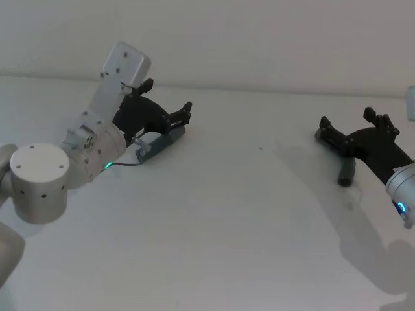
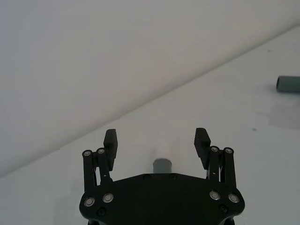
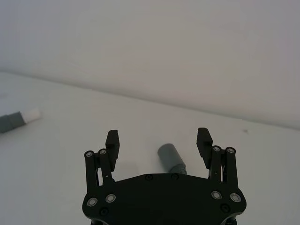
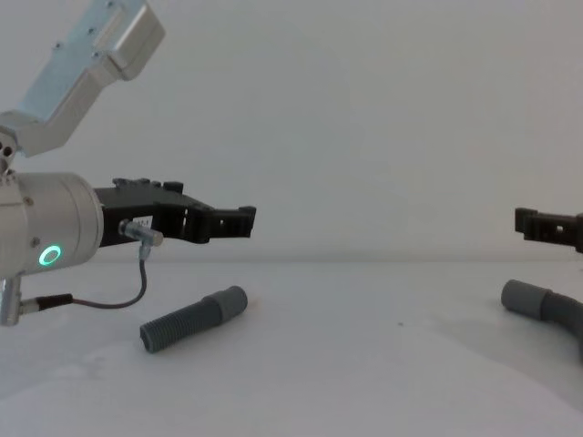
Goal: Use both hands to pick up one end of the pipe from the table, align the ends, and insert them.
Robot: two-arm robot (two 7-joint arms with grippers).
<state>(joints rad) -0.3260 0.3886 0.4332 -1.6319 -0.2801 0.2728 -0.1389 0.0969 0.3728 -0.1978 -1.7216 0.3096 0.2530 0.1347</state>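
**Both grippers poised over their pieces, pickup not yet made**

The task is at its opening step, the approach to grasp. The ribbed piece [image 4: 193, 320] lies flat on the worktop [image 4: 364, 373] at the robot's left. The left gripper [image 2: 157, 140] hovers above it with jaws apart, clear of it, and the chest view shows open air between the two. The piece's cuff [image 4: 230, 302] points toward the middle of the worktop. From the right wrist the white tip [image 3: 32, 114] shows, facing the other piece.

The bent piece [image 4: 537, 300] lies at the right, well apart from the ribbed one. The right gripper [image 3: 159, 138] hangs over it, also spread wide and holding nothing. Its cuff [image 3: 169, 157] sits between the fingers as the wrist camera sees it, lower down on the worktop.

Next, each gripper likely has to drop until its fingers straddle its piece, then close just behind the cuff so the end stays free. The grasps should be square to the hose, or the ends will be hard to line up. After that come lifting, bringing the cuffs face to face, and pushing the white tip in.
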